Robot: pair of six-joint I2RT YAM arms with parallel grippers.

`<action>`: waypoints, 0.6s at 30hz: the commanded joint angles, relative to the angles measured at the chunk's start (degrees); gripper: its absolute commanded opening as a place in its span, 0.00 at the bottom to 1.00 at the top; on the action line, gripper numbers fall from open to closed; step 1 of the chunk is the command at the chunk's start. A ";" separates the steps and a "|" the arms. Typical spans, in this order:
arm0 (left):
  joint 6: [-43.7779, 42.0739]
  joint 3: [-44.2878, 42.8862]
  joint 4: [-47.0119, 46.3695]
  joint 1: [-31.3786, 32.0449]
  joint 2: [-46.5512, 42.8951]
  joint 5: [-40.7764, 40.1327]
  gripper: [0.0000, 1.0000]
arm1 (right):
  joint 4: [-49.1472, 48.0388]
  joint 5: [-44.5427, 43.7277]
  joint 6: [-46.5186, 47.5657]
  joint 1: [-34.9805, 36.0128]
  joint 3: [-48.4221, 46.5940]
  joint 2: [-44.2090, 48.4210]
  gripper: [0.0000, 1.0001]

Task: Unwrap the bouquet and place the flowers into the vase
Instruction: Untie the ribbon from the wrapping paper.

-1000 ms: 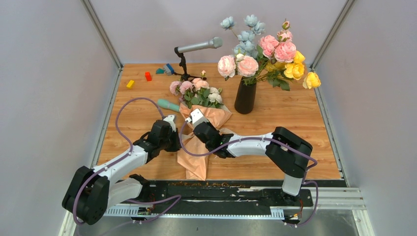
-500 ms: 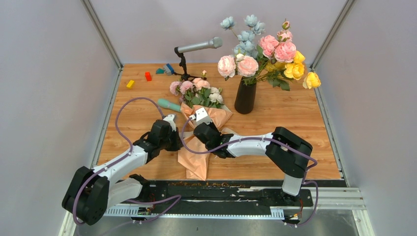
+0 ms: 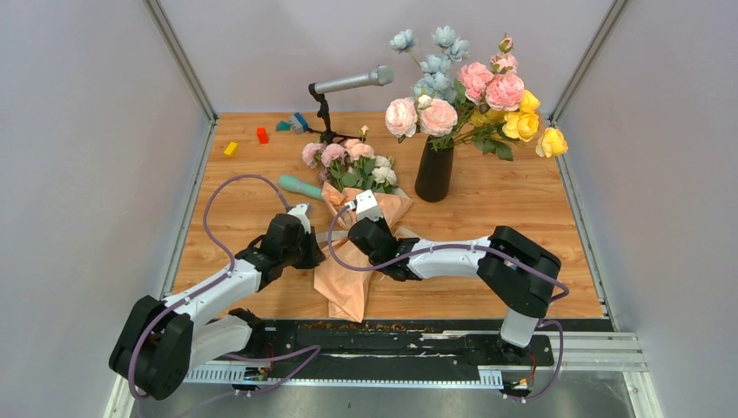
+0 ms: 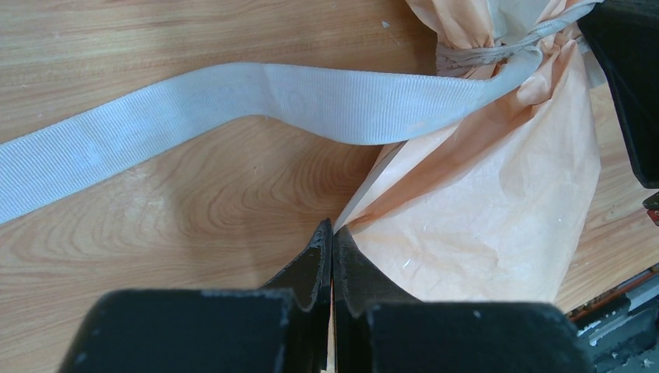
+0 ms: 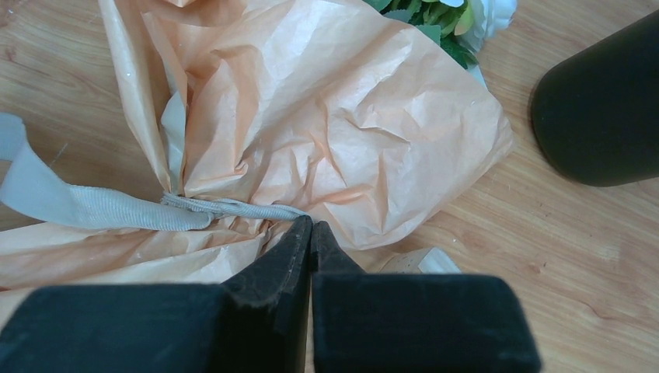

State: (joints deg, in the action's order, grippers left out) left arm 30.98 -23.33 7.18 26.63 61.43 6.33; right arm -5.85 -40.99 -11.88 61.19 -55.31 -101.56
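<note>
The only container is the vase [image 3: 434, 174], glossy and dark, standing upright right of centre toward the top of the overhead view. It already holds an arrangement of large pink, pale blue and yellow blooms [image 3: 474, 87] that spreads wide above its neck. None of the flowers [image 3: 348, 161] from the bouquet [image 3: 345, 283] are in it. The bouquet lies flat on the wooden table [image 3: 522, 261] at centre frame, just left of the vase. Its small pink and cream heads point to the top of the frame, and its crinkled peach paper fans toward the bottom. The cream ribbon [image 4: 272, 97] is cinched round the paper's waist, with one long tail lying loose across the wood. The left gripper [image 4: 332, 227] has its jaws pressed together, tips at the paper's left edge. The right gripper [image 5: 311, 225] is likewise closed, tips against the ribbon tie. Whether either nips paper or ribbon cannot be told. A microphone on a stand [image 3: 352, 81], a teal object [image 3: 298, 185] and small coloured blocks [image 3: 262, 135] sit toward the upper left. Compared with a second ago, the right wrist has shifted a little to the right in the overhead view. The flower heads have nudged slightly right, and a pale strip of ribbon now shows between the two grippers. The left arm and the vase are where they were.
</note>
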 commanded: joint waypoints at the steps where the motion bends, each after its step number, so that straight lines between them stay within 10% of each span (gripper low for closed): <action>1: -0.07 1.27 3.93 -0.37 -0.78 -4.39 0.00 | 3.93 -5.82 -0.70 -2.95 1.48 3.04 0.02; 18: 0.39 1.62 4.25 -0.61 -0.83 -4.83 0.00 | 5.59 -2.78 -5.33 -5.50 4.67 6.55 0.02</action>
State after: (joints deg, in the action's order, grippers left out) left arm 31.81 -23.27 6.94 26.65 61.36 6.35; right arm -4.91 -36.75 -16.71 59.05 -52.10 -97.89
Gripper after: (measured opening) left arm 0.006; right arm 0.022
